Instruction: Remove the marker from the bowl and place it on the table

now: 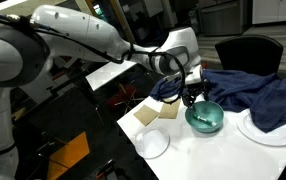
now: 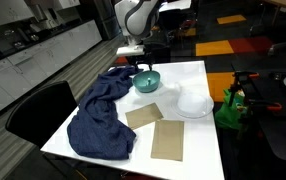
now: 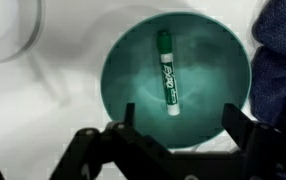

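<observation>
The marker (image 3: 168,69), white-green with a dark green cap, lies inside the teal bowl (image 3: 128,60) in the wrist view. The bowl stands on the white table (image 1: 198,150) and shows in both exterior views (image 1: 204,119) (image 2: 146,81). My gripper (image 3: 179,118) hangs open directly above the bowl, its two black fingers spread either side of the marker's lower end, not touching it. In an exterior view the gripper (image 1: 191,98) hovers just over the bowl's rim. The marker looks small in the exterior views.
A dark blue cloth (image 1: 253,92) (image 2: 98,115) lies beside the bowl. A white plate sits on the table (image 1: 151,144) (image 1: 268,128) (image 2: 193,100). Two tan mats (image 2: 158,130) lie near the table's edge. A black chair (image 2: 38,110) stands by the table.
</observation>
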Controlling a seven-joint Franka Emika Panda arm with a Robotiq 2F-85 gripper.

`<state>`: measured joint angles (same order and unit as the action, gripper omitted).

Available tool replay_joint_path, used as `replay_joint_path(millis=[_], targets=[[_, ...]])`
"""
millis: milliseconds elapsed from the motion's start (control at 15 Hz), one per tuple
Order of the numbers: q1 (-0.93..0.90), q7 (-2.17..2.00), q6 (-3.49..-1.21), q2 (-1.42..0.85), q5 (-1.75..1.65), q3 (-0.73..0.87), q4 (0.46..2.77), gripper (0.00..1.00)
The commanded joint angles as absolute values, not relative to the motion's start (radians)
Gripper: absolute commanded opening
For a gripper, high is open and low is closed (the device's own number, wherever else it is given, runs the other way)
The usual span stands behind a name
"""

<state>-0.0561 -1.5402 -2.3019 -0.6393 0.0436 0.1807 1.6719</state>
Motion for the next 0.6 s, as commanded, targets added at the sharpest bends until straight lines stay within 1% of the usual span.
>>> replay_joint_path(millis=[0, 267, 533], targets=[[-0.019, -1.499, -2.25, -0.632, 0.063, 0.158, 1.672, 0.88], [0.017, -1.406, -2.249, -0.64, 0.099, 0.13, 1.675, 0.88], [0.024, -1.357, -2.258, -0.661, 0.119, 0.124, 1.672, 0.86]])
